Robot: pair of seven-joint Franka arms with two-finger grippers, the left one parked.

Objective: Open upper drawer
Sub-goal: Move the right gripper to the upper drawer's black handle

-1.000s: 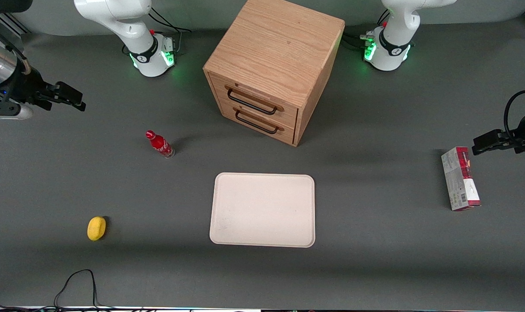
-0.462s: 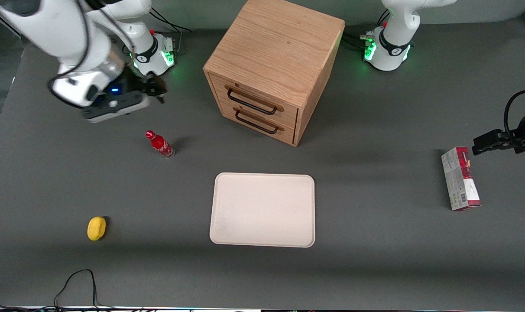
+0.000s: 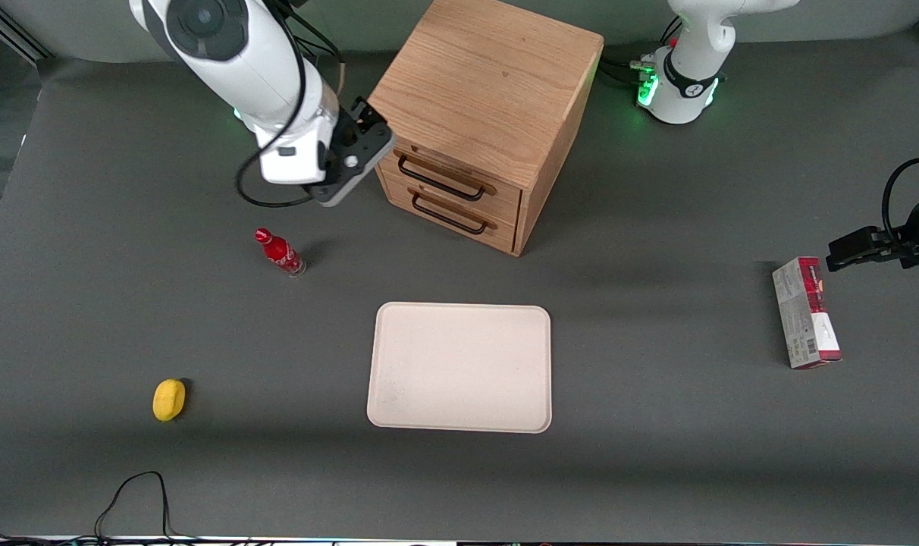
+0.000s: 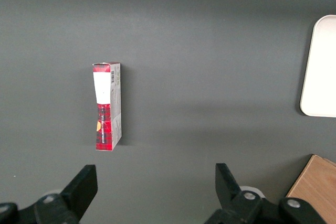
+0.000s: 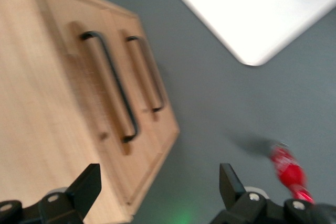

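The oak cabinet [image 3: 490,83] stands at the back middle of the table. Its upper drawer [image 3: 452,168] is shut, with a thin black bar handle [image 3: 438,179]. The lower drawer [image 3: 459,220] beneath it is also shut. My right gripper [image 3: 368,117] is open and empty. It hangs beside the cabinet's front corner at the working arm's end, well above the upper drawer and not touching the handle. In the right wrist view the gripper [image 5: 157,184] is spread wide over that corner, and the upper handle [image 5: 111,85] lies ahead of the fingers.
A red bottle [image 3: 280,252] stands on the table nearer the front camera than the gripper; it also shows in the right wrist view [image 5: 289,174]. A white tray [image 3: 459,368] lies in front of the cabinet. A yellow object [image 3: 168,399] and a red-and-grey box [image 3: 806,312] lie toward opposite ends.
My right arm has swung in from the working arm's end of the table to the cabinet's front corner. The drawers have not moved.
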